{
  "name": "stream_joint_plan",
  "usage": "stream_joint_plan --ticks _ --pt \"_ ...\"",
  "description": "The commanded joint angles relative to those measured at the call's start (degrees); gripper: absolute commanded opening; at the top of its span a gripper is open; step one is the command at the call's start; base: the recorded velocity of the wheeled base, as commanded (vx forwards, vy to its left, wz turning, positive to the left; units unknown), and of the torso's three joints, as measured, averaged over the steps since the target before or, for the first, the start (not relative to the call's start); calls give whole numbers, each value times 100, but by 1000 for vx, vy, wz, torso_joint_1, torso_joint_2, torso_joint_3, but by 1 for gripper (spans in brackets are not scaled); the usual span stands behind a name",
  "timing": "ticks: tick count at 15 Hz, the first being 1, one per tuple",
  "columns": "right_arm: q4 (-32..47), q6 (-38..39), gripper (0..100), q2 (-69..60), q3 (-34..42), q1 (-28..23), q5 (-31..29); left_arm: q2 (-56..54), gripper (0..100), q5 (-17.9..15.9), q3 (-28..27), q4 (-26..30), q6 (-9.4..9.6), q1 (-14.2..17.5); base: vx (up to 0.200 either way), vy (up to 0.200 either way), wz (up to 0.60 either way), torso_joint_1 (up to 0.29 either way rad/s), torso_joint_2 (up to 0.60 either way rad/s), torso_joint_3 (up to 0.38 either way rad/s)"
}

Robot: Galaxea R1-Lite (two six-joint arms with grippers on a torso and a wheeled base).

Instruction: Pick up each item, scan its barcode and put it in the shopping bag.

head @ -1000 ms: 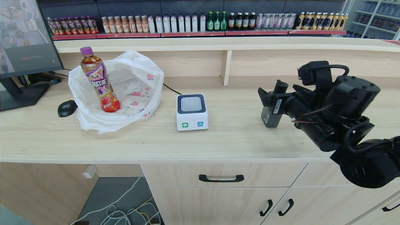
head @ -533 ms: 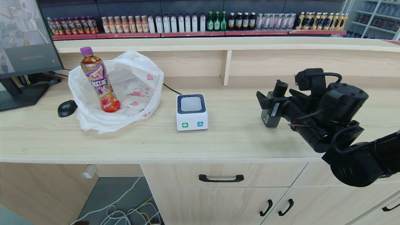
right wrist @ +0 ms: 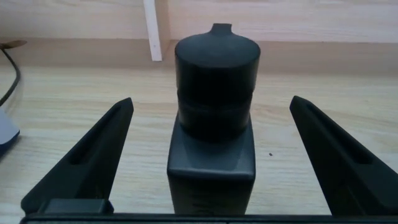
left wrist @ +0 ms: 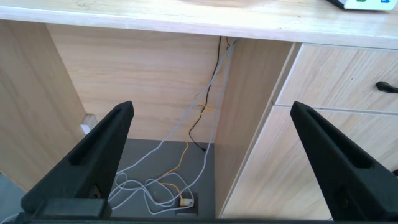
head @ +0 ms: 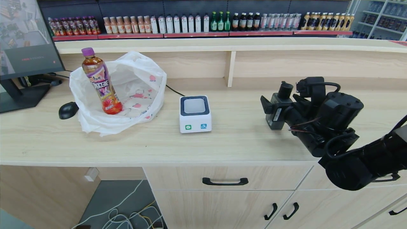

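Since 1.0 s ago: right arm (head: 337,111) has sunk lower and drawn in toward 9 o'clock. Black bottle (head: 276,118), scanner (head: 195,114) and shopping bag (head: 133,92) are unmoved.

Left jaws: spread wide and empty, just off the front edge of the surface (head: 235,140), facing cabinet panels and floor cables (left wrist: 161,186).

Right jaws: spread wide, one finger on either side of the black bottle, a gap on each side, no contact seen. The bottle stands upright on the surface, round cap up.

Scanner is at 9 o'clock of the black bottle, well apart. Shopping bag is at 9 to 10 o'clock of the scanner, mouth open, with a tea bottle (head: 101,82) leaning inside. Mouse (head: 67,110) is just beside the bag at its 9 o'clock.
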State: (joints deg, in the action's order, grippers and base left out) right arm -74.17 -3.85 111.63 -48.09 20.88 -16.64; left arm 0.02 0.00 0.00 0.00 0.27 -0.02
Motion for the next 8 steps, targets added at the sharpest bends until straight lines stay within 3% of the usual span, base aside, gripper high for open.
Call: stream_joint_plan --ticks 1,8 --pt "-54 -1 100 184 -25 -58 12 -2 100 0 0 0 0 2 0 0 0 0 0 0" --pt "-414 -10 100 412 54 -58 135 -2 100 0 0 0 0 2 0 0 0 0 0 0"
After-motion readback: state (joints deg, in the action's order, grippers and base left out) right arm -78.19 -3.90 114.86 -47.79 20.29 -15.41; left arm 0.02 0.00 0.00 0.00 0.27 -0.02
